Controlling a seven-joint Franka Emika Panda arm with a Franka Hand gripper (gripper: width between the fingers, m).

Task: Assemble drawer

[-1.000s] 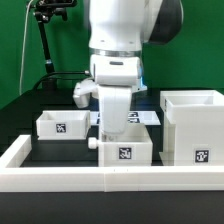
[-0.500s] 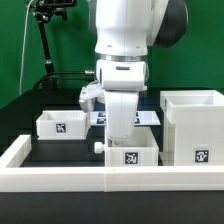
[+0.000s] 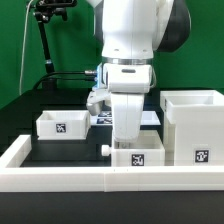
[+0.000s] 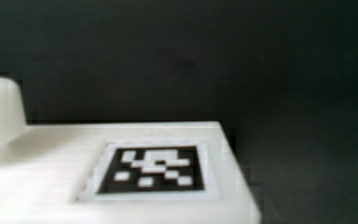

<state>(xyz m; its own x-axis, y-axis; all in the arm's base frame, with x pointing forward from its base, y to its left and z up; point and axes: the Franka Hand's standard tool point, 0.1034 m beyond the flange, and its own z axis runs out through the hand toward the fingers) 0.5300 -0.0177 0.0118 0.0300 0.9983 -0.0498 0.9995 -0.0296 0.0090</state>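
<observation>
Near the front rail [image 3: 60, 178], your gripper [image 3: 127, 138] hangs low over the drawer [image 3: 138, 158], just beside the case [image 3: 195, 125] — the jaws stand nearly shut and most likely hold something. An off-centre pinch could tilt the drawer or jam it against the case. No brand or writing shows — only coded tags [image 4: 153, 170] on the parts.

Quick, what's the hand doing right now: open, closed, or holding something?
The hand: most likely holding something. It sits low on the small drawer box, and its fingertips show in neither view.
</observation>
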